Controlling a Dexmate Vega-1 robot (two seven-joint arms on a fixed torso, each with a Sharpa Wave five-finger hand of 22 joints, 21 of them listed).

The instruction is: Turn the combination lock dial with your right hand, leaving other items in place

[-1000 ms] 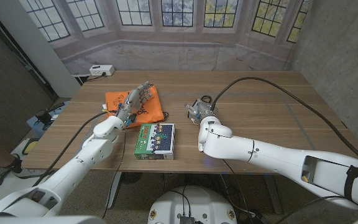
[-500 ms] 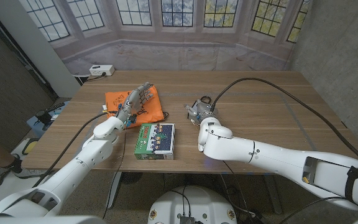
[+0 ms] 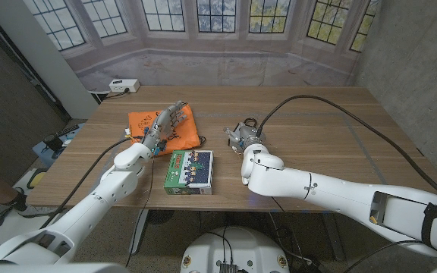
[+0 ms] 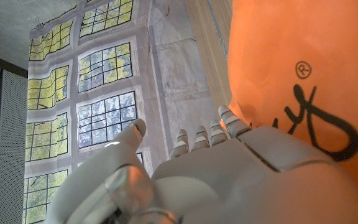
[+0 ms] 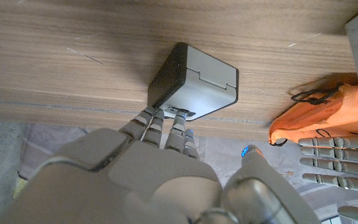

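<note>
Right hand (image 5: 148,171), fingers open over the combination lock (image 5: 194,86) mid-tabletop, positioned to turn its dial; left hand (image 3: 165,121), fingers spread, waits over the orange bag (image 3: 174,135).

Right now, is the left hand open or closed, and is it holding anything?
Open: the left hand holds nothing, its fingers extended and apart over the orange bag.
</note>
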